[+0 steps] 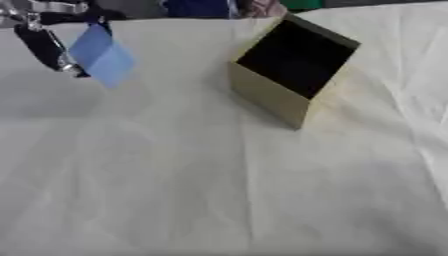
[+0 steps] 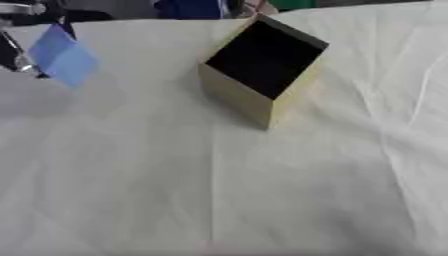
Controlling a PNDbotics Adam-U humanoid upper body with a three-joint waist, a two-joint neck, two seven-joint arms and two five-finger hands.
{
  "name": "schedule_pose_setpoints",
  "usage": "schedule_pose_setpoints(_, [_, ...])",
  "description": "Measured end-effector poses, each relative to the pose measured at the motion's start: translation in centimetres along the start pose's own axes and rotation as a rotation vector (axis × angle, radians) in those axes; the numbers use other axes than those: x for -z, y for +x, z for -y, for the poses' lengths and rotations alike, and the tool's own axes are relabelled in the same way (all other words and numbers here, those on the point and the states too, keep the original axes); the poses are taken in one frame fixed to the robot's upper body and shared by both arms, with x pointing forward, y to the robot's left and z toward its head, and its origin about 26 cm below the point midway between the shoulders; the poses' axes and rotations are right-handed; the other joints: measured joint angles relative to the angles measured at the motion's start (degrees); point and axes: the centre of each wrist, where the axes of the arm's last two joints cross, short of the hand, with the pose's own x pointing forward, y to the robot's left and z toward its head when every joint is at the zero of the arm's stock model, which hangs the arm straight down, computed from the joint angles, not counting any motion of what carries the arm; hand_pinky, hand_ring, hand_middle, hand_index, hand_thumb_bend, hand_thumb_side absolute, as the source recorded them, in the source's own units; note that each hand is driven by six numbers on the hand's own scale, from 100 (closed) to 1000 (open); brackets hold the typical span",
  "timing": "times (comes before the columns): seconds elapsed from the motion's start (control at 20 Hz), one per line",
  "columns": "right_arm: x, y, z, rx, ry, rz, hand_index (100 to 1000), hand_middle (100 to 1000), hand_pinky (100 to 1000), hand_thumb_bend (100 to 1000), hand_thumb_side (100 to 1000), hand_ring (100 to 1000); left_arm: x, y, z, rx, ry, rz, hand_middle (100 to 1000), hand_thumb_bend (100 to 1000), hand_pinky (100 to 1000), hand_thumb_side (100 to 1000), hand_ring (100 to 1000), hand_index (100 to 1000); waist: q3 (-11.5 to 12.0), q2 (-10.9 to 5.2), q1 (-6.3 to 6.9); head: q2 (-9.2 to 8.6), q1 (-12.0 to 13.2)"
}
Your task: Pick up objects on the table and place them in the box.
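Observation:
My left hand [image 1: 48,42] is raised at the upper left, above the table, with its fingers pinched on a light-blue object [image 1: 102,56] that hangs tilted below it. The tan box [image 1: 293,70] stands open to the right of it, its dark inside facing up and toward me, one corner pointing at me. The blue object is well to the left of the box and clear of it. My right hand shows in neither view.
A creased white cloth [image 1: 219,190] covers the whole table. Dark blue, pink and green things [image 1: 227,7] lie along the far edge behind the box.

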Motion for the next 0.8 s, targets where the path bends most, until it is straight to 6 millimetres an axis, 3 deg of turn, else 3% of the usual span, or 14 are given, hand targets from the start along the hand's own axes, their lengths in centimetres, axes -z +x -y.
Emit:
schedule_pose_setpoints(0.05, [0.0,0.0,0.0,0.000,0.000,0.000,718,585,639,100,809,772,0.4,0.3,-0.3,-0.009,0.009,0.012,586,100,870,164,751,650,-0.06,0.00,0.04,0.00,-0.15])
schedule_pose_setpoints(0.8, [1.1,0.2,-0.2,0.025,0.011,0.033,718,585,639,100,807,771,7.1,5.9,-5.3,-0.217,0.219,0.133,560,100,863,262,755,647,-1.53,0.18,0.64,-0.62,-0.38])
